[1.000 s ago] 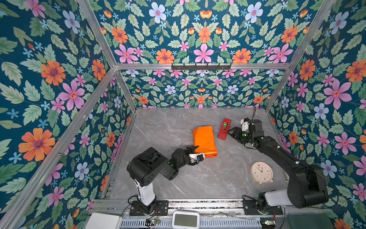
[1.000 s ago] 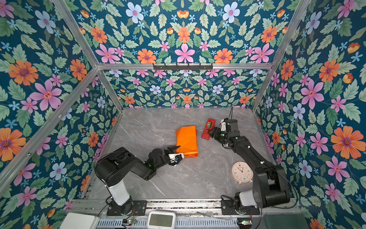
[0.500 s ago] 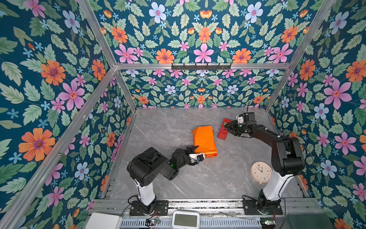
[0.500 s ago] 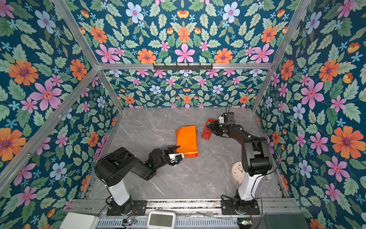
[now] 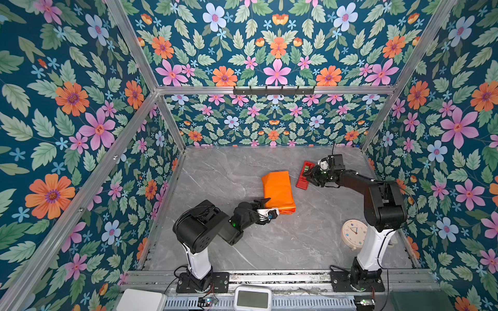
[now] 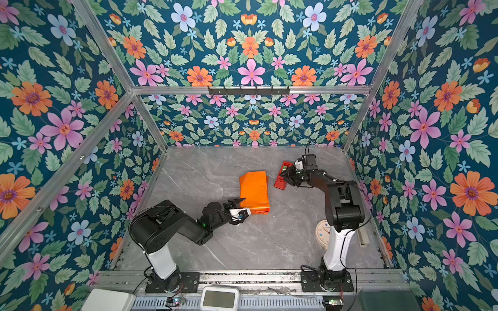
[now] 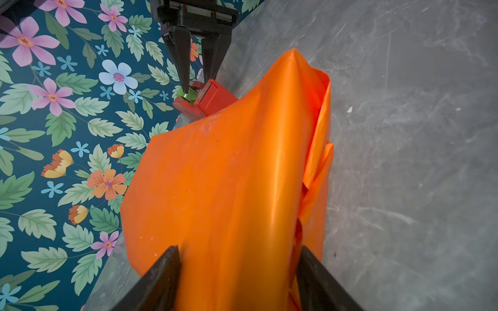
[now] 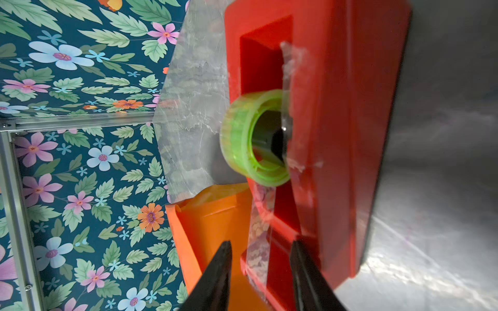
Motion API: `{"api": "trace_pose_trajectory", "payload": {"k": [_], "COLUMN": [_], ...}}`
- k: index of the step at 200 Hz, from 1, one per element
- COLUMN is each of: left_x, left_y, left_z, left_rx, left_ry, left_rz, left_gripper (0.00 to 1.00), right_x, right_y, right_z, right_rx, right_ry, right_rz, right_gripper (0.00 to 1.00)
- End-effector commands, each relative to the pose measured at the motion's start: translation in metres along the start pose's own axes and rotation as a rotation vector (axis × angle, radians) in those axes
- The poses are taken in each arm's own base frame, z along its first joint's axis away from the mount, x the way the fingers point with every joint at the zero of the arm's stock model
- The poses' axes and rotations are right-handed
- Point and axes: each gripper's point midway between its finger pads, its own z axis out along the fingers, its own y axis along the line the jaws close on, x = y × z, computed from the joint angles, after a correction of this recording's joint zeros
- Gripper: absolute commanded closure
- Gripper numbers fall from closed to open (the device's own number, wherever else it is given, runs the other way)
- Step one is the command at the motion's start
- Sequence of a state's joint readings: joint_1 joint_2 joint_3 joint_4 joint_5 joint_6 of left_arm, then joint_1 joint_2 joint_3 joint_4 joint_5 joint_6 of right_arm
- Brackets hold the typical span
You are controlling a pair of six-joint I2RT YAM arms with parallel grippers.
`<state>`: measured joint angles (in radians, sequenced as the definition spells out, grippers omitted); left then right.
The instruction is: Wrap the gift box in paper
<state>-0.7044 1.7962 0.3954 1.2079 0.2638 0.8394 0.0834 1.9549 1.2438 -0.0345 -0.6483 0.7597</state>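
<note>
The paper (image 5: 277,191) (image 6: 254,189) lies folded into a glossy orange bundle mid-table, and the gift box is hidden from every view. My left gripper (image 5: 272,206) (image 6: 246,206) (image 7: 238,250) is part open around the bundle's near end, a finger on each side of the paper (image 7: 229,175). My right gripper (image 5: 305,177) (image 6: 284,176) (image 8: 260,243) stands open over the red tape dispenser (image 5: 301,184) (image 8: 336,107). Its jaws straddle a clear tape strip (image 8: 260,220) coming off the green roll (image 8: 242,140).
A round pale clock (image 5: 354,233) (image 6: 322,233) lies flat on the table near the right arm's base. Floral walls close the table on three sides, and a black hook rail (image 5: 273,90) runs along the back wall. The dispenser sits just right of the bundle.
My right gripper has moved left onto the red dispenser and its jaws have narrowed. The left gripper and the orange bundle have stayed put.
</note>
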Motion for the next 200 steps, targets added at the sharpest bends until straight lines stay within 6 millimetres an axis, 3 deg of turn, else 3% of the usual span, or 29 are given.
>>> {"api": "trace_pose_trajectory", "payload": {"k": [1,63,124,168,200], "left_x": [0.012,0.012,0.012,0.012,0.012], "left_y": [-0.014,-0.015,-0.014,-0.015,-0.015], "left_z": [0.000,0.000,0.000,0.000,0.000], "left_rx": [0.054,0.056,0.055,0.056,0.056], "left_ry": [0.047,0.049,0.048,0.049,0.049], "left_rz": [-0.021,-0.023,-0.022,-0.022,-0.021], "left_gripper": [0.31,0.30,0.31,0.31,0.30], "right_x": [-0.002,0.000,0.001,-0.004,-0.012], "right_y": [-0.006,-0.013,-0.013,-0.007,0.007], "right_z": [0.004,0.011,0.015,0.013,0.004], "right_rx": [0.012,-0.012,-0.046,-0.098,-0.174], "right_ry": [-0.010,-0.011,-0.007,-0.020,-0.052], "right_rz": [0.017,0.079,0.110,0.137,0.150], "right_gripper": [0.63,0.79,0.88,1.00,1.00]}}
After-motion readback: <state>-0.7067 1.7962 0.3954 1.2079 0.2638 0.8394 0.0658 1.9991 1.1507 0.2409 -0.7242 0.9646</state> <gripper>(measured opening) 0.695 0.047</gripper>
